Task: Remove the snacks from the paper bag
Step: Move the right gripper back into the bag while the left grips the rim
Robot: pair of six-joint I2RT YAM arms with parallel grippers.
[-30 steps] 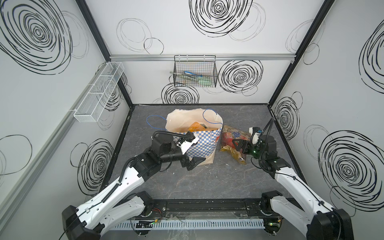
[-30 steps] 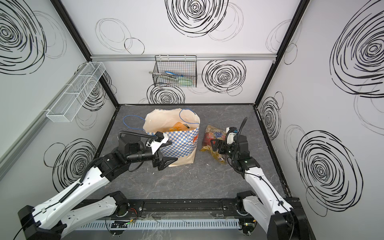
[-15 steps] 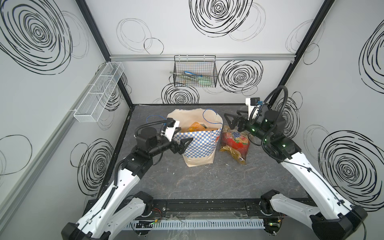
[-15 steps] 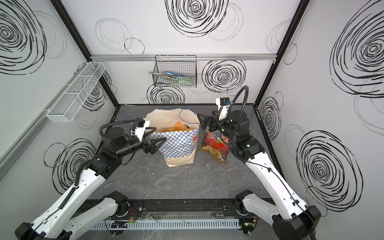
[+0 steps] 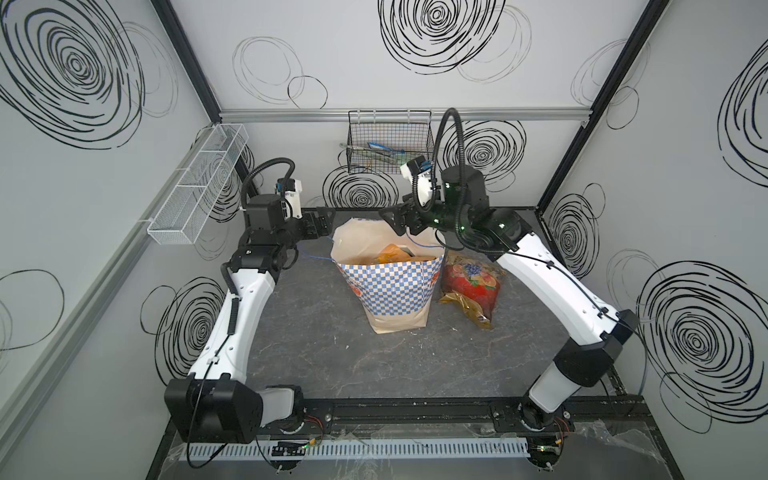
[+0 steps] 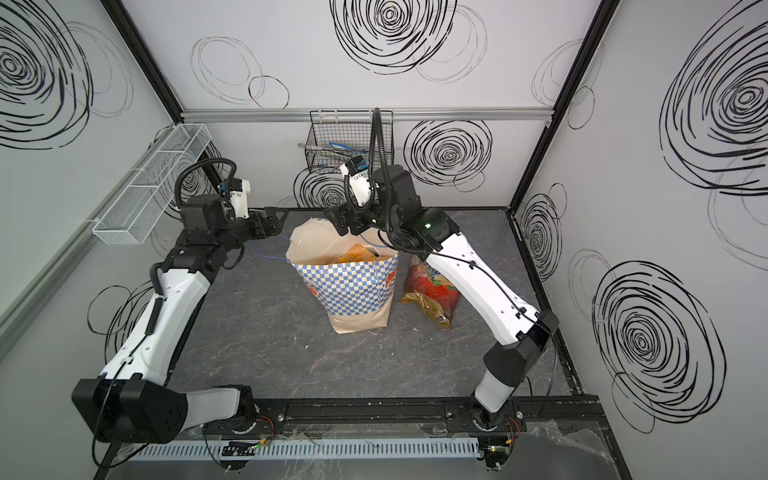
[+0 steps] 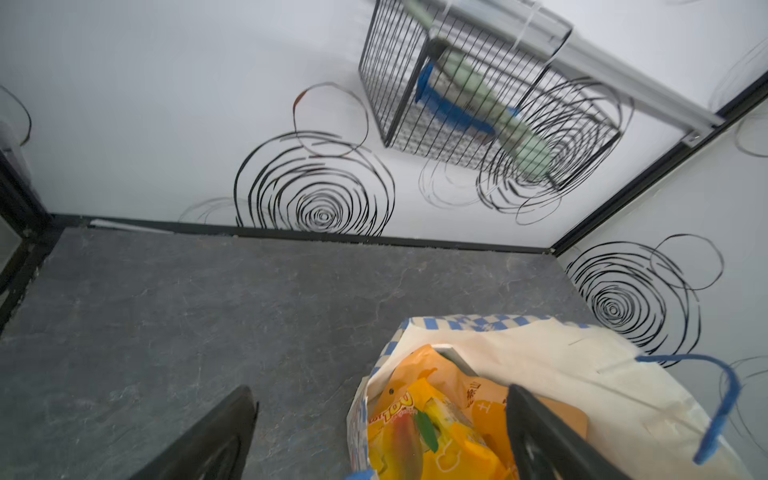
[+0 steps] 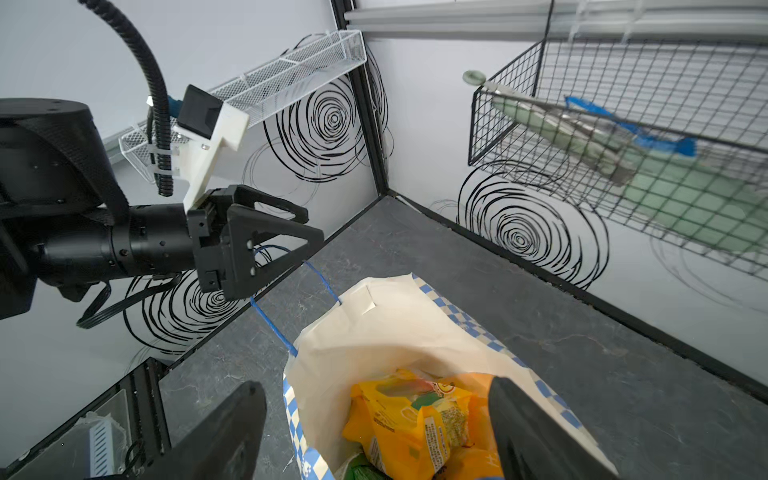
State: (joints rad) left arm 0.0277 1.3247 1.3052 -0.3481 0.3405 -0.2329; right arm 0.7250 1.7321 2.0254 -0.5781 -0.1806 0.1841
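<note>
Both arms are up and further back than a second ago: left gripper [image 5: 322,219] is off the bag's checkered front, right gripper [image 5: 392,218] is off the pouches on the floor, and both now sit level with the bag mouth, facing each other across it

Paper bag [image 5: 390,291] stands upright mid-table. It is cream kraft paper, creased, with a blue-and-white checkered band, an orange mark on the side and the mouth gaping. A thin blue cord handle [image 8: 320,276] loops up past the left gripper's tips; contact cannot be told

Left gripper, seen side-on in the right wrist view [image 8: 266,245], has black triangular fingers [image 8: 241,232]. They are spread wide and hold nothing. Its own wrist view [image 7: 379,392] shows the same wide gap. Right gripper [image 8: 374,384] is also spread wide and empty over the bag's open mouth, near the back rim

Snacks inside the bag are glossy, crinkly yellow-orange packets [image 8: 411,415] and an orange pouch with Chinese characters [image 7: 482,399]. A bit of a green packet [image 8: 361,471] shows low down

Outside, just to the bag's right on the dark stone-look tabletop [image 5: 316,332], lie the red fruit-printed pouch [image 5: 471,278] and a crumpled gold bag [image 5: 469,307] poking out under it

Black wire basket [image 5: 388,145] hangs on the back wall and a white mesh rack [image 5: 195,187] on the left wall
</note>
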